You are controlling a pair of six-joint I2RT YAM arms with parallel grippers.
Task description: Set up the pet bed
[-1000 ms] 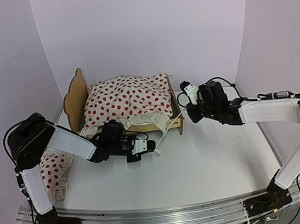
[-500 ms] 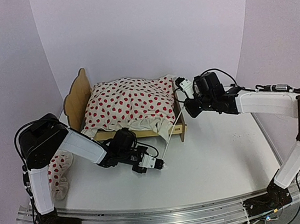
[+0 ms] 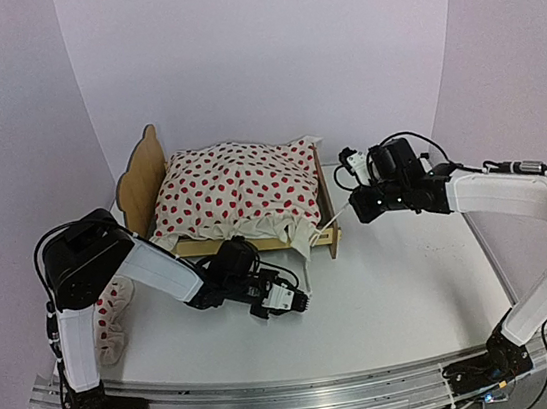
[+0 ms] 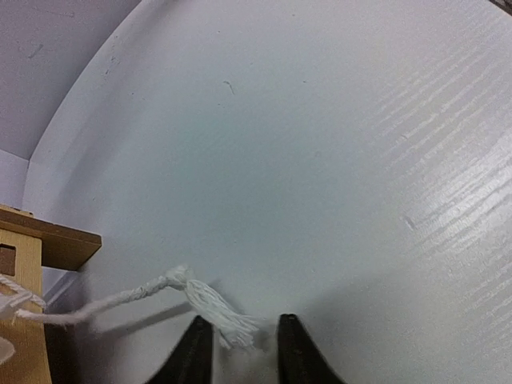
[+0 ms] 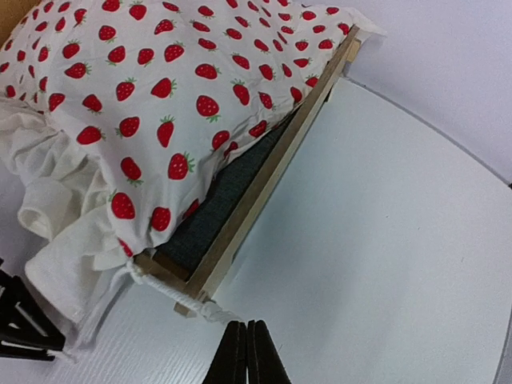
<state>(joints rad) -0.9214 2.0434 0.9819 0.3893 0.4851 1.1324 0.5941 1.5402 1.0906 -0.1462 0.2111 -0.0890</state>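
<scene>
A robotics lab test cell is showing here: plain white backdrop panels (image 3: 264,54) are enclosing a bare white tabletop (image 3: 397,299), and a bolted aluminium rail (image 3: 279,400) is running along its near edge.

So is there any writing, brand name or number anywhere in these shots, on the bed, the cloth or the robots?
None can be read.
The strawberry-print cloth shows only a pattern, the pet bed is plain wood, and the table bears no writing.
Any label on the left arm or right arm is too small to tell.
</scene>
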